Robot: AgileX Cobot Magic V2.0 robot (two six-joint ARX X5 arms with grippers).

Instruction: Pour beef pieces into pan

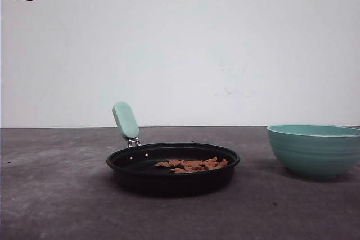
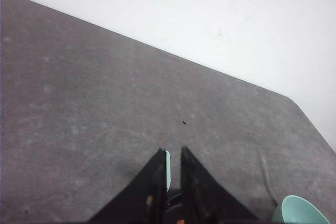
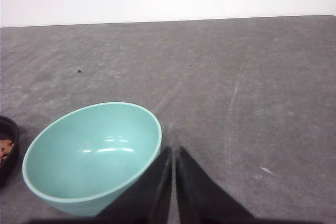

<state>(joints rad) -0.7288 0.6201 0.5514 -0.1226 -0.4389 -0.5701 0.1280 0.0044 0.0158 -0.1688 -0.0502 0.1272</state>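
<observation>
The left end effector [image 2: 174, 182] is hanging above the surface [image 1: 56, 195] with its two dark fingers [image 2: 152, 192] standing a narrow gap apart, gripping nothing. Through that gap the mint-green handle [image 2: 167, 169] is showing, so the pan [image 1: 173, 168] is lying ahead of and below this end effector. The beef [image 1: 194, 164] is resting inside the pan, gathered toward the side nearer the bowl [image 1: 315, 150]. In the left wrist view the bowl's rim [image 2: 299, 211] is peeking in well off to one side of the fingers.

The right end effector [image 3: 171, 182] is holding its fingers [image 3: 199, 198] almost together, with only a thin slit between them, and nothing is sitting in that slit. The bowl [image 3: 92, 153] is standing upright and empty just beside and below these fingers, whether touching them I cannot tell; the pan's black edge [image 3: 8, 150] is lying beyond the bowl, apart from it.

The surface is showing as dark grey and mottled, with pale scuffs and a few tiny dark specks. A plain white wall [image 1: 197, 43] is rising behind it.
</observation>
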